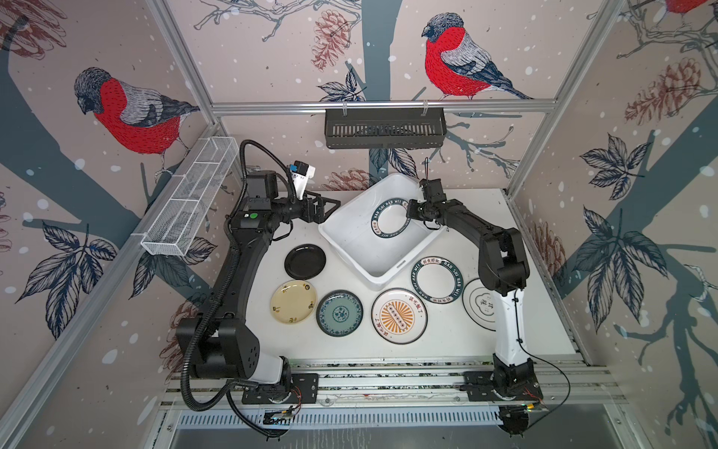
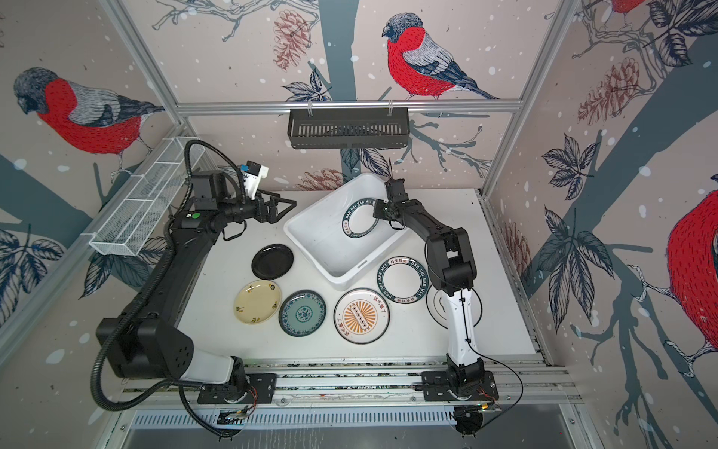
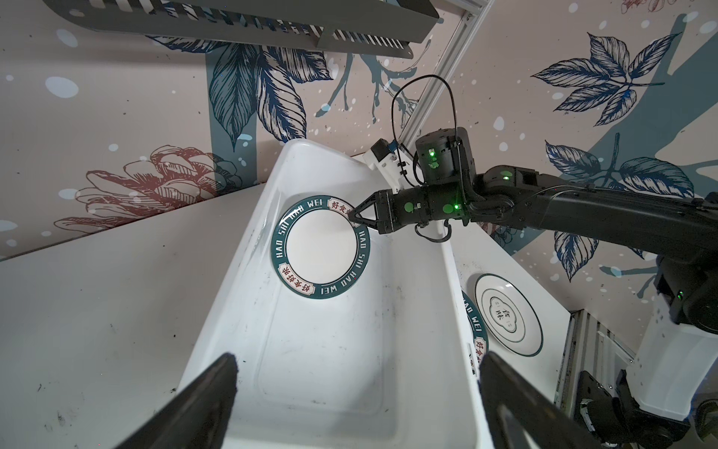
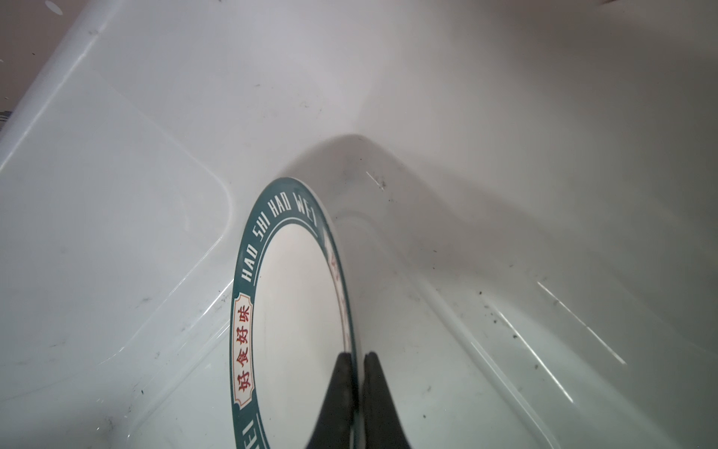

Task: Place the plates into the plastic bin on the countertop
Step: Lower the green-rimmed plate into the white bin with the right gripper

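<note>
Half hidden under the right arm in both top views: thin-ringed plate point(image 1: 476, 307), on the countertop point(image 1: 544, 311) off the tub's point(image 1: 392, 272) front right side. Shows nearly whole only from the left wrist. Cut off by the tub wall in that same view: second green-lettered plate point(image 1: 437, 279), lying flat just beside the tub's front corner. Running off the edge of the right wrist picture: lower part of the held plate point(image 4: 295, 311). Hard to say whether its bottom edge touches the tub floor.

Pressed together on the green rim of the held plate, one finger on each face — right pincer point(image 3: 355, 218), reaching in over the tub's right rim. Hangs tilted on edge inside the tub, toward its back end.

Spread wide and holding nothing — left pincer point(image 1: 333, 205), just beside the tub's back left rim and pointing at it. Contact with the rim not clear.

Lying flat in a curve before the tub's front left side: black plate point(image 1: 305, 261), cream-yellow plate point(image 1: 293, 302), teal plate point(image 1: 339, 313), sunburst plate point(image 1: 399, 315).

Hung on the wall behind the tub: black slotted rack point(image 1: 384, 128). Off the tub's left: white wire basket point(image 1: 190, 194).
</note>
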Motion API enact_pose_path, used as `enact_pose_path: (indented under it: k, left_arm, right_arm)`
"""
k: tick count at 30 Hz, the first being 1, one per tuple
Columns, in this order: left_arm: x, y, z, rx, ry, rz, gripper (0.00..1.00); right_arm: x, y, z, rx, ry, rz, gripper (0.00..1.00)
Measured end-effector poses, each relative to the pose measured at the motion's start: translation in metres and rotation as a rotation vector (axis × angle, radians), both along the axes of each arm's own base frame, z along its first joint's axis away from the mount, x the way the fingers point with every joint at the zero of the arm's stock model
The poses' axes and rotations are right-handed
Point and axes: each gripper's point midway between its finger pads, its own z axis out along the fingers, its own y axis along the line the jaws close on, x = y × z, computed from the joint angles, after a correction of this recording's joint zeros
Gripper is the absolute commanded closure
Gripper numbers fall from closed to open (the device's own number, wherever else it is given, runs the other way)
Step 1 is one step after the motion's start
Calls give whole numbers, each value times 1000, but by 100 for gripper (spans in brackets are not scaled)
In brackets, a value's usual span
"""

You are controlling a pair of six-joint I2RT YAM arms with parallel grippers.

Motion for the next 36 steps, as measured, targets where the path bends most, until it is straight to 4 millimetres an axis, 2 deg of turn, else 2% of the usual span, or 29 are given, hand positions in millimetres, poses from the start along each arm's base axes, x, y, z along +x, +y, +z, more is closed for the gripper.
enact_pose_path:
  k: [8,27,36]
  left_arm:
    - [-1,0,0,-4,1,1,4]
    - [-4,-2,-1,-14,8,-17,4]
    - [-4,-3,-2,-19,10,-16,4]
  right_arm:
    - [2,0,-6,-2,7,6,90]
    - [-8,-16,-38,-71,98,-13,81]
    - [-10,-21,-43,-91,112,-27,76]
